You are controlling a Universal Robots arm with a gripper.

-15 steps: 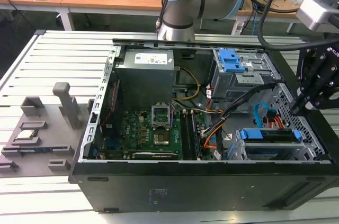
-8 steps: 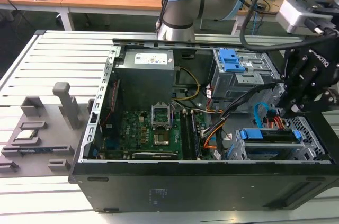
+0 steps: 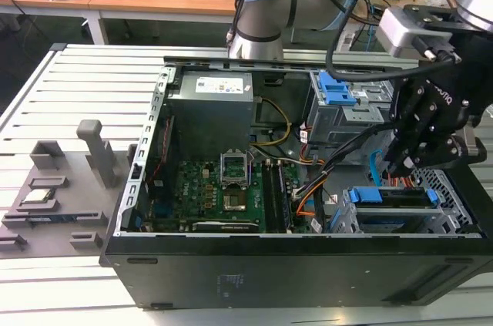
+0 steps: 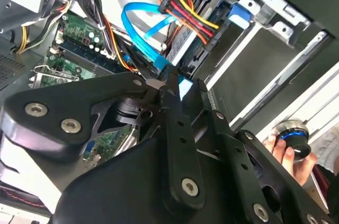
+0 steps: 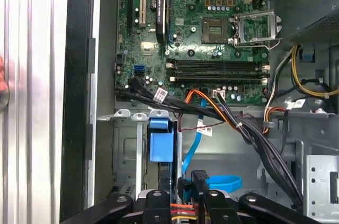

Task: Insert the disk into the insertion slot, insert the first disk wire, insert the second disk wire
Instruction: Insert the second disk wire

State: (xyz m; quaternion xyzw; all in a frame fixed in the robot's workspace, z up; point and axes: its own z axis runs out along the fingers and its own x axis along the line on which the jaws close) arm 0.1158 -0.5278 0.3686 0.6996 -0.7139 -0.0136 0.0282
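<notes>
My own black linkage bars crowd closest, and beyond them my claw (image 4: 167,83) has its fingertips drawn close together around a black plug at the end of the light-blue flat cable (image 4: 139,29), right at the back edge of the disk (image 4: 183,38). I seem to be pinching that plug, though my bars hide the exact contact. In the first wrist view the same claw (image 5: 192,184) sits over the plug, with the blue cable (image 5: 222,182) looping away beside it.

The disk is already seated in the insertion slot (image 4: 270,17), the perforated silver cage at the front corner of the open computer case (image 3: 308,264). Its blue carrier shows as a bright tab (image 5: 161,139) in the first wrist view and as a blue strip (image 3: 385,196) in the exterior view, lying flat in the cage (image 3: 447,195). A bundle of red, yellow, orange and black wires (image 4: 183,7) runs into a black connector at the disk's back edge, just beside the blue cable's plug.

In the exterior view my claw (image 3: 408,158) hangs just above the cage, on the exterior view's right. The green motherboard (image 3: 223,191) lies further in, and a taller grey cage with blue latches (image 3: 339,102) stands behind. A hand (image 4: 283,155) holds a round knob outside the case.
</notes>
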